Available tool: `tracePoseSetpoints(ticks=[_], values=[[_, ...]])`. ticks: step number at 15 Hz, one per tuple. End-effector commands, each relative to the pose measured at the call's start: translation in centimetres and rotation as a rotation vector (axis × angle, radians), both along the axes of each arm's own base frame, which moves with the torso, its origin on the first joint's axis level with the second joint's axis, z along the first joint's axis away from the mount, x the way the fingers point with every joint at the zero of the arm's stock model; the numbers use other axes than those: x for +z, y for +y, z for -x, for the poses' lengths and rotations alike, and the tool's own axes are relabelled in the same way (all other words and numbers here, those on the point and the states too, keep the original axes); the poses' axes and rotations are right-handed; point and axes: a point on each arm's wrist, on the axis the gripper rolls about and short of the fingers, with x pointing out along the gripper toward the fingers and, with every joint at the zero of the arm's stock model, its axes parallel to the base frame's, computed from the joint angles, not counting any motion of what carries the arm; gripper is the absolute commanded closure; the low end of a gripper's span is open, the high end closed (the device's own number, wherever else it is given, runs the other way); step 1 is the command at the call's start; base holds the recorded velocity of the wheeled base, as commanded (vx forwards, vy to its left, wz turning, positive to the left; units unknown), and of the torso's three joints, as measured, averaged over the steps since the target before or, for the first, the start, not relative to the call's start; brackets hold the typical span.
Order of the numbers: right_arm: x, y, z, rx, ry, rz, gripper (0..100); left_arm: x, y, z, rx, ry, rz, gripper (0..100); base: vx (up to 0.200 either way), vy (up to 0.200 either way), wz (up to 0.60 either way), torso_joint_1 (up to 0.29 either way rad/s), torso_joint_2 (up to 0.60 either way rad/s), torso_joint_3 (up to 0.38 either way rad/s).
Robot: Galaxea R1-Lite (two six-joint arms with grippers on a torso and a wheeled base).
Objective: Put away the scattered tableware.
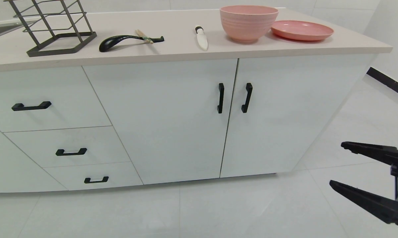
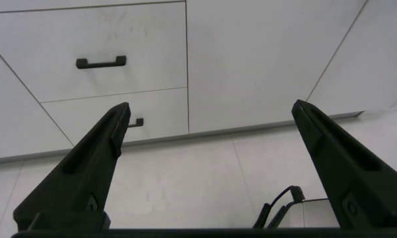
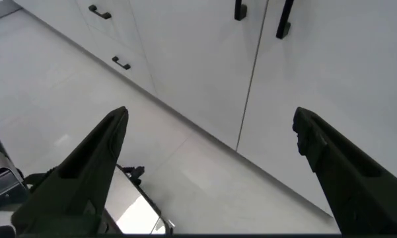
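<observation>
While your left gripper (image 2: pixel 211 109) and right gripper (image 1: pixel 337 163) hang wide open, empty, nothing's stowed — bowl (image 1: pixel 248 23), plate (image 1: pixel 302 30), knife (image 1: pixel 202 39), spoon (image 1: pixel 119 41), chopsticks (image 1: pixel 144 36) dot the counter (image 1: pixel 179 49).

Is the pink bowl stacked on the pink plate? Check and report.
No, the pink bowl stands directly on the countertop beside the pink plate, not on it.

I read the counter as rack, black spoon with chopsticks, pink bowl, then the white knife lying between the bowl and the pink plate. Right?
Not quite. The head view shows the white knife lying left of the pink bowl, between it and the black spoon with chopsticks, not between the bowl and the pink plate. The rack is at the left end, as you said.
</observation>
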Motion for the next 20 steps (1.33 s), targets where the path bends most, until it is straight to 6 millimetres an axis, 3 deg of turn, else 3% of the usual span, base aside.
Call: tracePoseSetpoints(ticks=[1,6,10,13,15,16,17,20], values=[[-0.1,0.9,-2.5,0.034,0.037,0.012,0,0.0,0.0,0.0,0.000,0.001,0.000,0,0.000,0.000,0.00,0.000,0.00,0.000],[-0.8,1.7,-5.6,0.032,-0.005,0.009,0,0.0,0.0,0.0,0.000,-0.001,-0.002,0,0.000,0.000,0.00,0.000,0.00,0.000],[-2.1,2.8,-9.7,0.015,-0.082,0.027,0,0.0,0.0,0.0,-0.001,0.001,-0.002,0,0.000,0.000,0.00,0.000,0.00,0.000],[-0.9,3.1,-10.1,0.048,-0.213,-0.005,0,0.0,0.0,0.0,-0.003,-0.001,-0.002,0,0.000,0.000,0.00,0.000,0.00,0.000],[-0.6,2.9,-9.0,0.064,-0.255,-0.018,0,0.0,0.0,0.0,-0.009,-0.001,-0.006,0,0.000,0.000,0.00,0.000,0.00,0.000],[-0.7,2.7,-8.5,0.065,-0.258,-0.020,0,0.7,0.0,0.1,-0.010,-0.064,-0.002,0,0.000,0.000,0.00,0.000,0.00,0.000],[-0.8,2.4,-7.4,0.065,-0.261,-0.020,0,5.1,0.0,1.3,-0.015,-0.374,0.006,0,0.000,0.000,0.00,0.000,0.00,0.000],[-0.6,2.2,-6.7,0.064,-0.275,-0.023,0,7.6,-0.3,2.2,-0.140,-0.380,-0.010,0,0.000,0.000,0.00,0.000,0.00,0.000]])
